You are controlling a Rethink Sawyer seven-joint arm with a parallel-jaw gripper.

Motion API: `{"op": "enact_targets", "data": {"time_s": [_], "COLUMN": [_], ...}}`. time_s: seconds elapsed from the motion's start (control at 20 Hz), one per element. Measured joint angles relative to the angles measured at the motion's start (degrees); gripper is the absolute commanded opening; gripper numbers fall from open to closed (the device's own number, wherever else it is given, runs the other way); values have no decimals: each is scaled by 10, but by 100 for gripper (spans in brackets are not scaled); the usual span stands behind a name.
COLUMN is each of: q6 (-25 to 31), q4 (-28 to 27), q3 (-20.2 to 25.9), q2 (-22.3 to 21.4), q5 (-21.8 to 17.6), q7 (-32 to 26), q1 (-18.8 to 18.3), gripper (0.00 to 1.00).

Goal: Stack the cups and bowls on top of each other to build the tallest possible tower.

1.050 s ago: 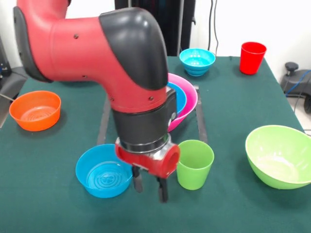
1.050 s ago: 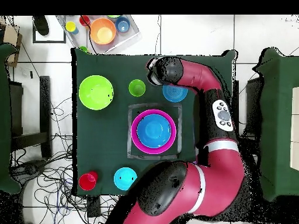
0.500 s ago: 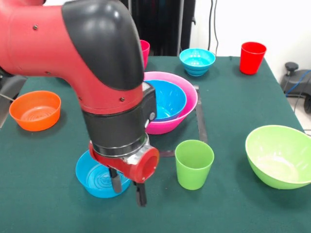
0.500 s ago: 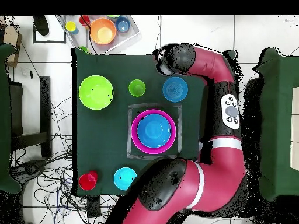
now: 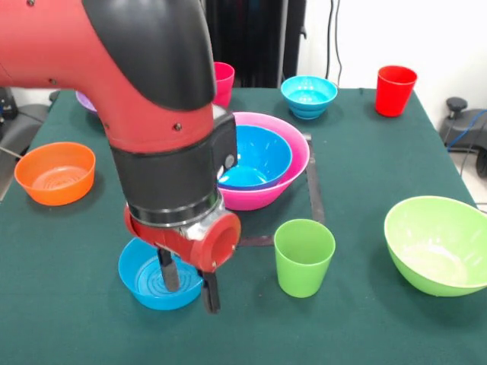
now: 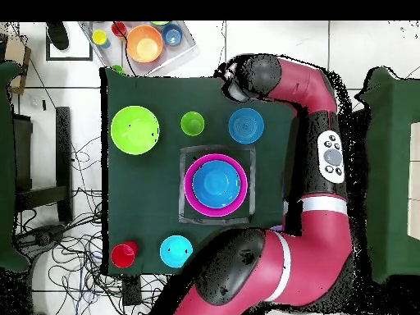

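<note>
Gripper (image 5: 188,281): hanging high on the near side of the blue bowl (image 5: 152,280), fingers apart, clear of its near rim, gripping nothing.
Tower (image 5: 285,163): pink bowl cradling another blue bowl.

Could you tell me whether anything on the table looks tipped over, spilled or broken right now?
Nothing stands out. The bowls and cups all sit upright and apart, a blue bowl nested neatly in the pink bowl. The hand is open, above and short of another blue bowl's rim.
</note>
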Motion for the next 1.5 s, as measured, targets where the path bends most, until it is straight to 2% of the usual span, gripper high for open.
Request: {"op": "enact_targets", "data": {"time_s": [0.45, 0.7, 1.15, 1.5], "q6": [-25, -43, -99, -107], "q4": [95, 129, 157, 159], "q3": [0, 0, 0, 0], "q2": [-52, -62, -58, -58], "q5": [-2, -2, -2, -1], "q7": [0, 0, 0, 0], "q1": [-26, -33, -37, -37], "gripper": [100, 100, 100, 100]}}
